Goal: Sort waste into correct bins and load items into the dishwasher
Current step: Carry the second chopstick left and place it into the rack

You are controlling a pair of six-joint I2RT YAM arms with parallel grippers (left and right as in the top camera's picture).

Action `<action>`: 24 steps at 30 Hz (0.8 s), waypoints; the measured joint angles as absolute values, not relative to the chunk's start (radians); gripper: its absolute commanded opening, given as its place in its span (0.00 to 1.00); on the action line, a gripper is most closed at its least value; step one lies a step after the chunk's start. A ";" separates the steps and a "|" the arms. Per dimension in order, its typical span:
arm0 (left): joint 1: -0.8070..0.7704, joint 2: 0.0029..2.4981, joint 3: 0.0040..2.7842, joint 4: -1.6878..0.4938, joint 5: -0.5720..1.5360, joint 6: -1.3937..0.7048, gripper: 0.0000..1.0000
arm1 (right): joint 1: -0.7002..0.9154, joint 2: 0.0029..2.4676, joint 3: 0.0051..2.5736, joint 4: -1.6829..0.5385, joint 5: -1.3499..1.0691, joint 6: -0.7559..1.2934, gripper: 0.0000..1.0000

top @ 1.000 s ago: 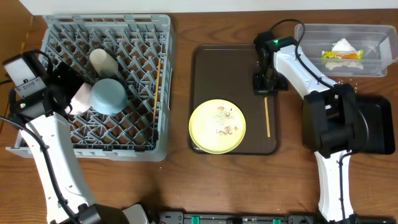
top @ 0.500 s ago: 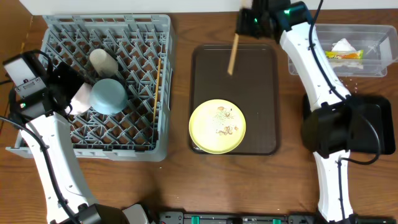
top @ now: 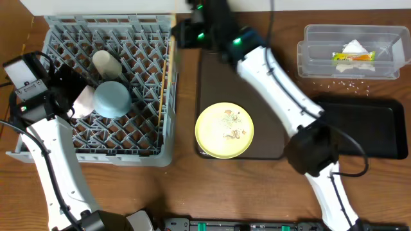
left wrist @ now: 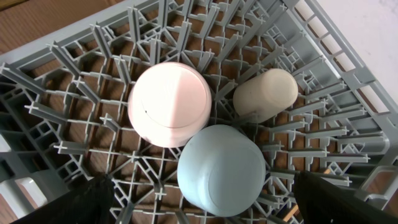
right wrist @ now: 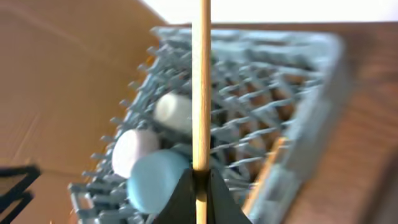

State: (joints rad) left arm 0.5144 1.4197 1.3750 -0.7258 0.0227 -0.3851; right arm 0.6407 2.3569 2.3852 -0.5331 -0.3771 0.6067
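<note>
The grey dish rack (top: pixel 58 38) holds a white cup (top: pixel 106 62), a light blue bowl (top: pixel 112 98), a white bowl (top: pixel 82 102) and one chopstick (top: pixel 162 96). My left gripper (top: pixel 70 90) hangs open over the bowls; in the left wrist view its fingers (left wrist: pixel 202 202) straddle the blue bowl (left wrist: pixel 221 168), beside the white bowl (left wrist: pixel 169 102) and cup (left wrist: pixel 265 93). My right gripper (top: pixel 186 32) is at the rack's far right corner, shut on a second chopstick (right wrist: pixel 200 81) held above the rack (right wrist: pixel 273 99). The pale yellow plate (top: pixel 224 130) carries crumbs.
The plate sits on a brown tray (top: pixel 244 70). A clear tub (top: pixel 318 54) at the far right holds the white napkin (top: pixel 356 46) and the green-and-yellow wrapper (top: pixel 352 57). Crumbs (top: pixel 347 81) lie on the table below it. A black tray (top: pixel 366 125) is at the right.
My right gripper lifted the chopstick off the brown tray and swung it left to the rack's far right corner. The left arm has not moved.
</note>
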 measured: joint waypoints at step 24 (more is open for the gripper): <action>0.514 1.420 1.375 -0.726 0.023 -0.385 0.93 | 0.716 2.474 2.374 -0.512 -0.299 0.606 0.59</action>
